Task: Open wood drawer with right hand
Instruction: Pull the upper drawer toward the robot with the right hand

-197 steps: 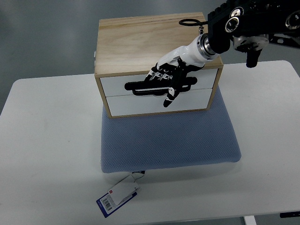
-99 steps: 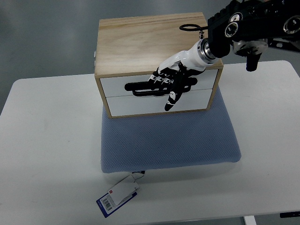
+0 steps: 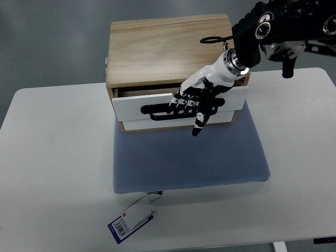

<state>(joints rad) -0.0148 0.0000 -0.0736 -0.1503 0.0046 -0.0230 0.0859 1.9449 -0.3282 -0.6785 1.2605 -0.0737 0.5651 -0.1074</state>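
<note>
The wood drawer (image 3: pixel 178 107) is the top one of two in the wooden box (image 3: pixel 168 50), pulled out a little. My right hand (image 3: pixel 197 100) has its fingers curled on the black handle (image 3: pixel 157 111). I think more pulling comes next. One blue mat (image 3: pixel 189 155), one tag (image 3: pixel 131 220), one bench (image 3: pixel 52 173).

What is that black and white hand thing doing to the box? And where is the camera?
That is a robot's right hand, on a black metal arm coming in from the right. The one camera looks steeply down from the robot's own side. The hand's fingers are curled around the long black handle of the white-fronted top drawer in a light wooden box, and the drawer is pulled out a little. The box sits on a blue-grey padded cushion lying on a white table. A blue and white paper tag hangs off the cushion's front. No left hand shows.
</note>
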